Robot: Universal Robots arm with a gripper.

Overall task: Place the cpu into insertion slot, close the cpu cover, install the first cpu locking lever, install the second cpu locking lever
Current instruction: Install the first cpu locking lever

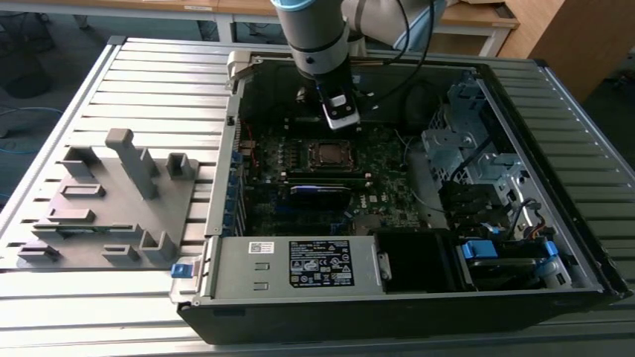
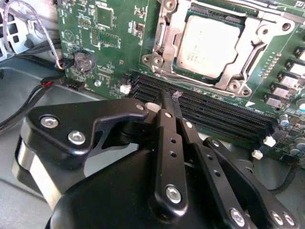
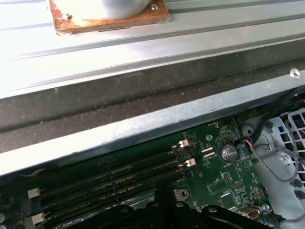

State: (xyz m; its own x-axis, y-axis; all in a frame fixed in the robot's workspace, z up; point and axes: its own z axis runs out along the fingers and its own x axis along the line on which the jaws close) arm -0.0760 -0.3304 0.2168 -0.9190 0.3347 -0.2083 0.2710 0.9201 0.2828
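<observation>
Silvery-grey square cpu (image 2: 213, 44) seated in its socket.
The thin silvery metal cpu cover (image 2: 167, 44) frames it, lying flat on the green motherboard.

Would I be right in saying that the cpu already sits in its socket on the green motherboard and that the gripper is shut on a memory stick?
Not quite. The cpu does sit in the insertion slot on the green motherboard, but the gripper holds nothing: in the second wrist view its fingers are closed together and empty above the long memory slots.
</observation>
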